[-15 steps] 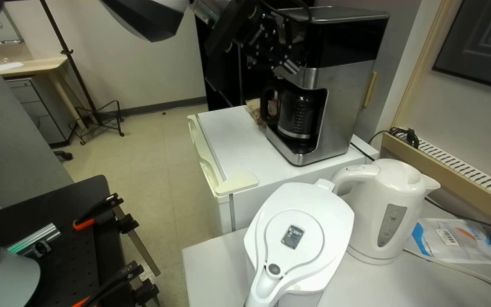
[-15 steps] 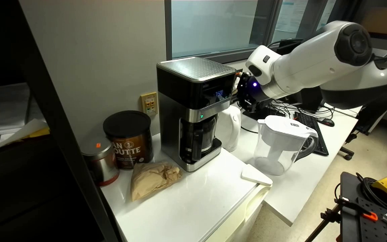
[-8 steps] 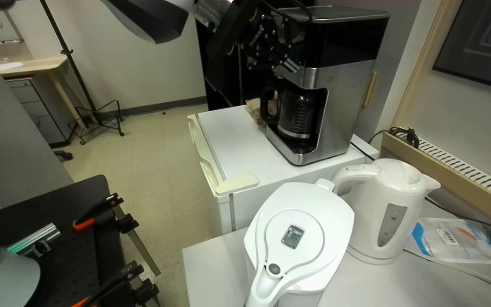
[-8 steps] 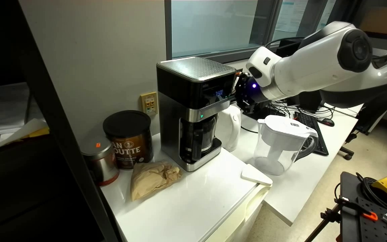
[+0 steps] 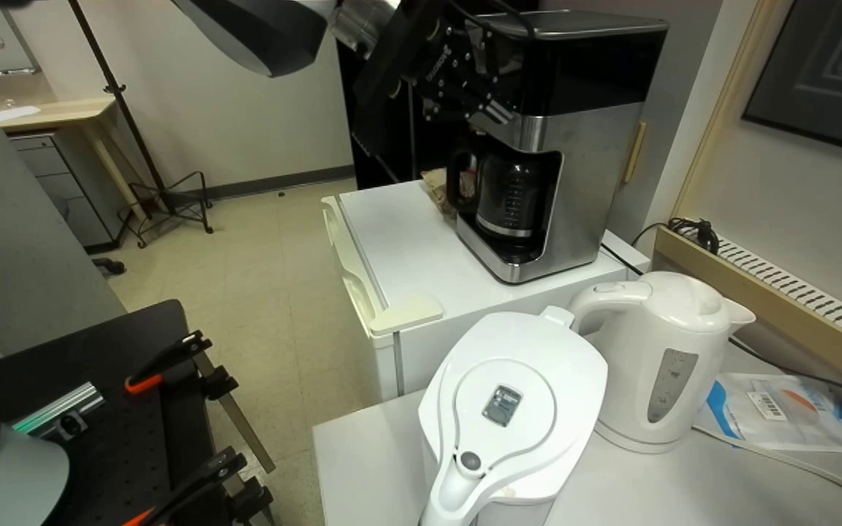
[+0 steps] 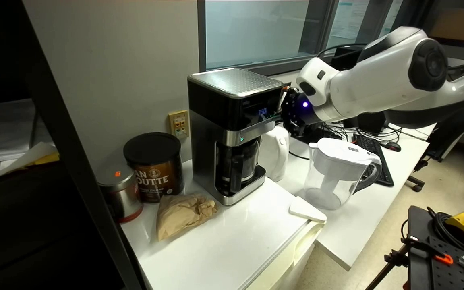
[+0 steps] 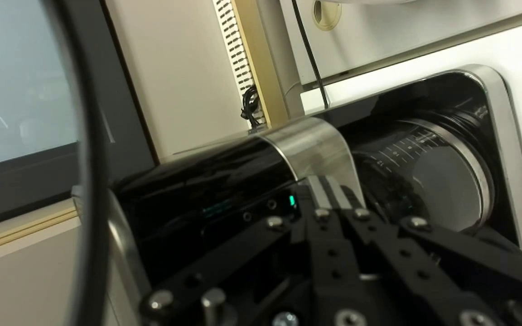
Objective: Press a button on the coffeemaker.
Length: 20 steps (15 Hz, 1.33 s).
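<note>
Standing upright on a white surface (image 6: 232, 249), the coffeemaker (image 6: 212, 117) is seen in both exterior views. It is tall and boxy, coloured in black and silver, and its dark glass carafe (image 5: 512, 193) is placed at the base, within the front opening. On the upper front a blue lit display (image 6: 263, 112) is shown, and lower to its left a small green light (image 6: 241, 139) can be noticed on the silver band (image 6: 253, 132). By the white arm (image 6: 381, 76), which is extended from the right in an exterior view, the fingers (image 7: 319, 192) are held at this front, close to the display. In the wrist view they are seen closed together, with the two tips lying side by side before the place where the black panel (image 7: 184, 199) and the silver band are joined. Whether the panel is really touched by them cannot be told. In an exterior view, a large can (image 6: 155, 177) with black lid and a smaller metal tin (image 6: 120, 189) are set to the left of the coffeemaker, and a crumpled paper bag (image 6: 185, 215) is laid on the near side of them. On the adjoining surface (image 5: 611, 489), in an exterior view, a white filter jug (image 5: 516, 405) is placed near and a white kettle (image 5: 669, 365) just to its right; beyond them, on the far side, the coffeemaker is seen.
</note>
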Each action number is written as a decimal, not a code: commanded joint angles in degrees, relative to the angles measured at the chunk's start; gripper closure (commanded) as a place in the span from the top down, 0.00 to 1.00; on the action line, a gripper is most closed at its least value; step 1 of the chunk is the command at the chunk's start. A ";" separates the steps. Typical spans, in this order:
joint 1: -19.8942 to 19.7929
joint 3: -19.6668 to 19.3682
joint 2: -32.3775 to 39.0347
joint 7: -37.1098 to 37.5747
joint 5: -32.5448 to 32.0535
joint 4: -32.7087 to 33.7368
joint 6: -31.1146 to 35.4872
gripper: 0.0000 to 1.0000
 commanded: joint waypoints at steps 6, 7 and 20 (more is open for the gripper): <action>-0.20 -0.18 2.70 1.30 -1.73 2.79 1.20 0.00; -0.21 -0.18 2.68 1.27 -1.72 2.76 1.24 0.00; -0.25 -0.26 -6.84 -2.03 -3.68 -9.79 5.27 0.00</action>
